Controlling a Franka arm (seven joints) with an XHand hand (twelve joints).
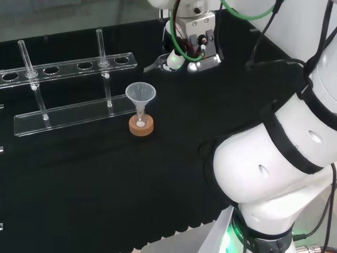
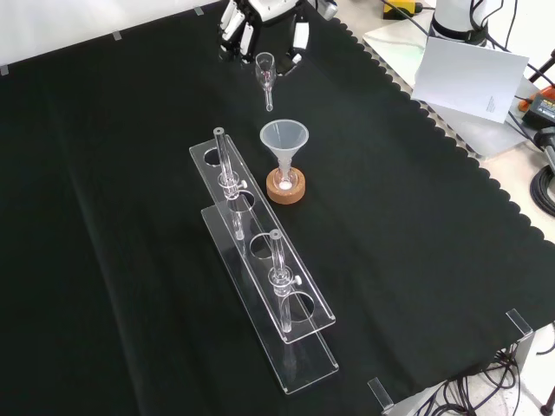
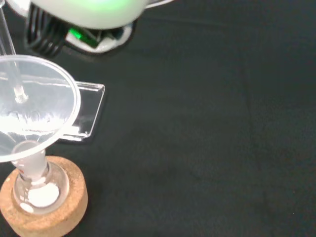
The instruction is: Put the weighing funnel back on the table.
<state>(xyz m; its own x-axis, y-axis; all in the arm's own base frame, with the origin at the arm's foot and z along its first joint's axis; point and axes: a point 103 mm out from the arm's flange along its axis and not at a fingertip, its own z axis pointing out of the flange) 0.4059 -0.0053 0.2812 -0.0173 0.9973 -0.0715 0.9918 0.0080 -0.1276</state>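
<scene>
Clear glass or plastic, the weighing funnel shows against the black surface, cup end under the hand, stem toward the big funnel. I cannot tell whether the fingers pinch it or stand apart. It is probably light, stiff, slippery and breakable, best held at the cup.

Funnel in flask — on cork ring

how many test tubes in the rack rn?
2. One tube stands in the rack, second hole from its far end in the front view. The other tube is in the second hole from the near end. They are clear glass, so another could be missed.
</scene>
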